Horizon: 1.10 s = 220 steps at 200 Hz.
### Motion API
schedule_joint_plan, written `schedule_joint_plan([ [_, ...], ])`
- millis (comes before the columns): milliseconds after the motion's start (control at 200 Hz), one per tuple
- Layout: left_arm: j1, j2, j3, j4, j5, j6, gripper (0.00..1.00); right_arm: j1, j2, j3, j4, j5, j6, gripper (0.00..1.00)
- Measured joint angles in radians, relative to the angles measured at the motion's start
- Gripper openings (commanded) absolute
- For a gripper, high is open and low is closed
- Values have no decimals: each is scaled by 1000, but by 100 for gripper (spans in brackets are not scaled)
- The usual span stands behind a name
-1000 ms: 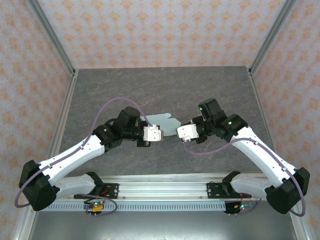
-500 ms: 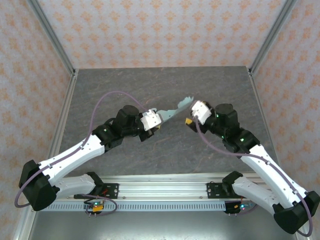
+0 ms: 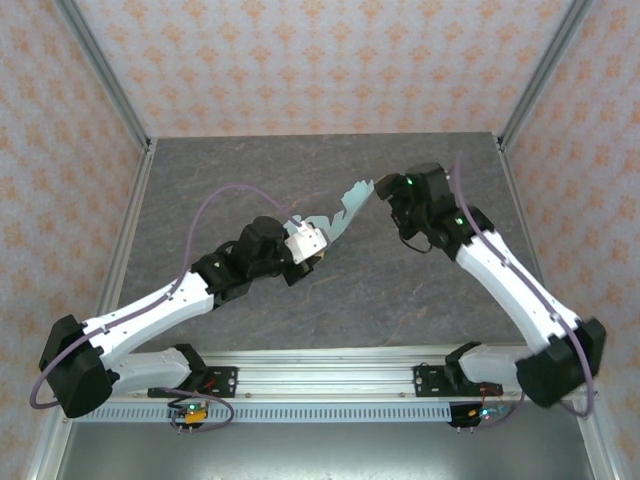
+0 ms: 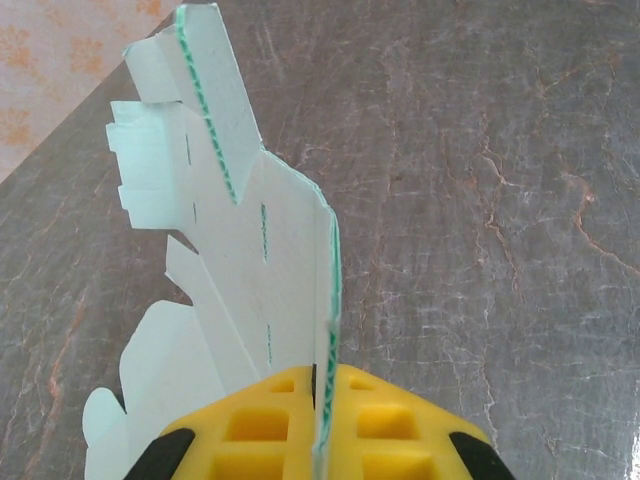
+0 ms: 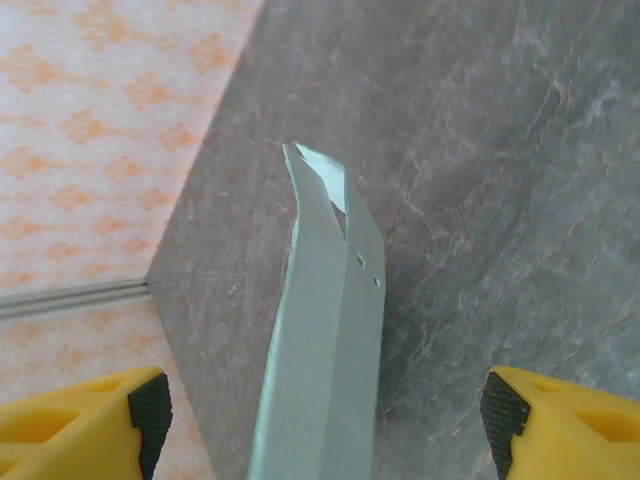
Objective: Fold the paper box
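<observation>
The paper box point(image 3: 343, 212) is a pale mint-blue die-cut card sheet, unfolded, held up off the table and tilted on edge. My left gripper point(image 3: 318, 240) is shut on its lower end; in the left wrist view the card point(image 4: 240, 270) runs up from between the yellow pads point(image 4: 380, 430), flaps and slots showing. My right gripper point(image 3: 388, 197) is at the sheet's upper end, open. In the right wrist view the card point(image 5: 325, 340) stands in the wide gap, touching neither black-tipped fingertip point(image 5: 150, 410).
The dark grey marbled table point(image 3: 250, 170) is ringed by patterned walls and aluminium frame posts point(image 3: 100, 70). The rail carrying both arm bases point(image 3: 320, 385) runs along the near edge.
The right arm swung up and back, its gripper now at the sheet's upper right end. The left gripper raised and tilted the sheet more steeply.
</observation>
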Motion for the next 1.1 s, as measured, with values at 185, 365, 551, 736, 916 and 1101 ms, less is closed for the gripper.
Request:
schedule_joint_plan([
  [185, -4, 2, -2, 0, -6, 18, 2, 0, 167, 150, -87, -76, 27, 85],
  [365, -4, 3, -21, 3, -19, 31, 2, 11, 232, 163, -129, -131, 39, 66],
  [551, -4, 16, -32, 19, -14, 45, 3, 27, 257, 162, -156, -145, 35, 35],
  [736, -4, 24, -39, 29, 7, 59, 18, 26, 257, 161, -175, -140, 9, 7],
  [916, 17, -39, -156, 133, 136, 29, 92, 12, 271, 178, -172, -185, -188, 5],
  [1101, 106, -163, -190, 136, 218, -73, 100, -5, 284, 234, -196, -191, -566, 0],
])
